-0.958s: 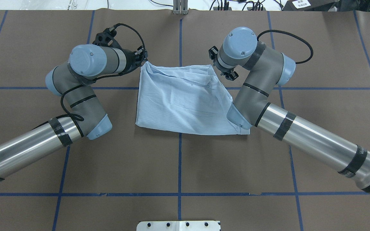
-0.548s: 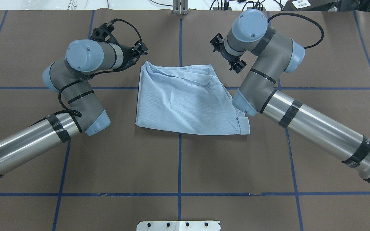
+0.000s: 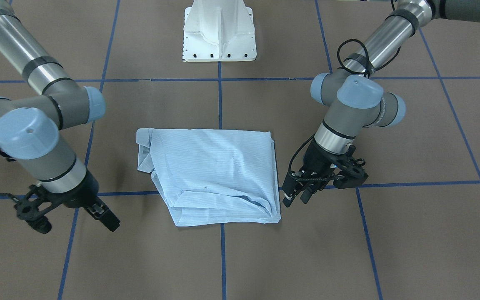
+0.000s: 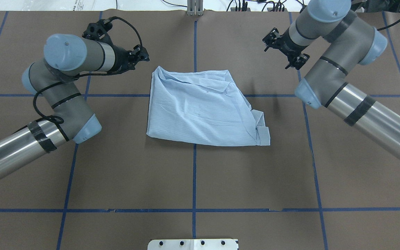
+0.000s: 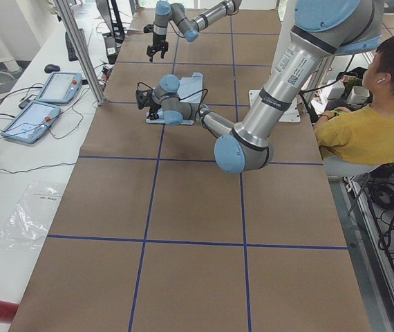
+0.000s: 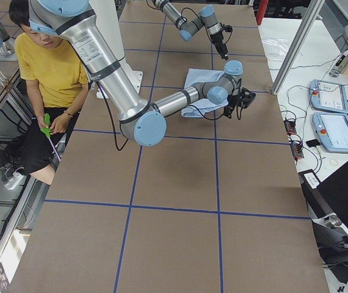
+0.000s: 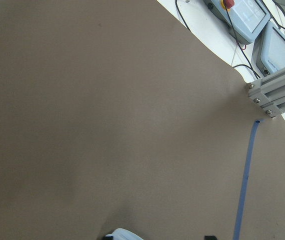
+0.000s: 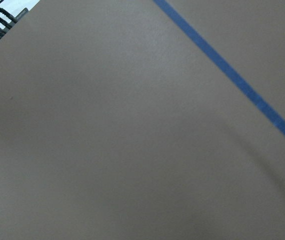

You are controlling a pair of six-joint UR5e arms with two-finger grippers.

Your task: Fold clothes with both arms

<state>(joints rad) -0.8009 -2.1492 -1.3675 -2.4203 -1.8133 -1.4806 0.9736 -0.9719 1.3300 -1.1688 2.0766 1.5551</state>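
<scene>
The pale-blue shirt [image 4: 203,107] lies folded into a rough rectangle at the table's middle, its collar end at the near right corner; it also shows in the front view [image 3: 215,171]. My left gripper [image 4: 143,56] is open and empty, just left of the shirt's far left corner and apart from it; in the front view [image 3: 297,199] its two fingers stand spread above the brown cover. My right gripper [image 3: 107,218] is open and empty, well off the shirt's far right side. Both wrist views show mostly brown cover.
The table has a brown cover [image 4: 193,173] with blue tape lines. The white pedestal base [image 3: 219,33] stands at the robot's side. An aluminium post [image 4: 194,8] and cables lie at the far edge. A person in yellow [image 5: 370,124] sits by the base.
Both grippers have pulled back from the shirt's far corners, the left one to the left, the right one far to the right and away. The shirt has stayed put.
</scene>
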